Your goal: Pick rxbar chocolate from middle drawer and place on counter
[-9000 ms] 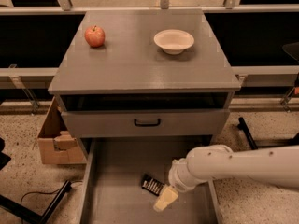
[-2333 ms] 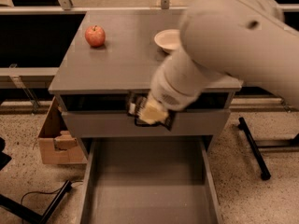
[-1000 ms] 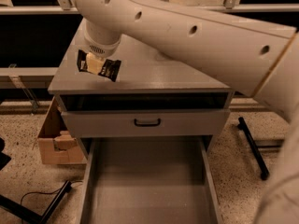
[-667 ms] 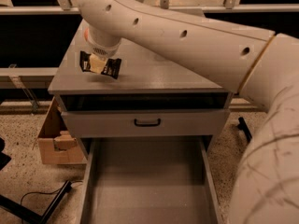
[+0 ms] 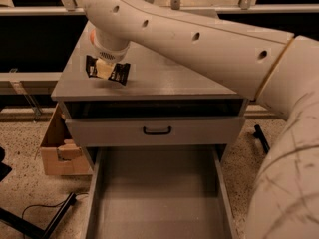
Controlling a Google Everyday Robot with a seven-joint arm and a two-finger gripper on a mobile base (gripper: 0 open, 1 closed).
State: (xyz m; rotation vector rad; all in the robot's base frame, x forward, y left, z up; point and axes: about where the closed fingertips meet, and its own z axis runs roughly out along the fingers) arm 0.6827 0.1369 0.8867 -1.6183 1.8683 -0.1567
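My gripper [image 5: 104, 69] is opening around the rxbar chocolate [image 5: 117, 73], a flat black-wrapped bar with white lettering. The bar is just above the front left part of the grey counter [image 5: 164, 78]. I cannot tell whether the bar touches the counter. My white arm [image 5: 199, 39] reaches in from the right and crosses over the counter. The middle drawer [image 5: 157, 198] stands pulled out below, its grey floor bare. A sliver of the red apple [image 5: 91, 35] shows behind my wrist at the counter's far left.
A closed grey drawer front with a black handle [image 5: 157, 130] sits under the counter. A cardboard box [image 5: 59, 148] stands on the floor at the left of the cabinet. A black cable and stand leg [image 5: 45, 218] lie at the lower left.
My gripper has carried the bar out of the drawer, up and over to the counter's front left. In the last second it has stayed still there, opening around the bar.
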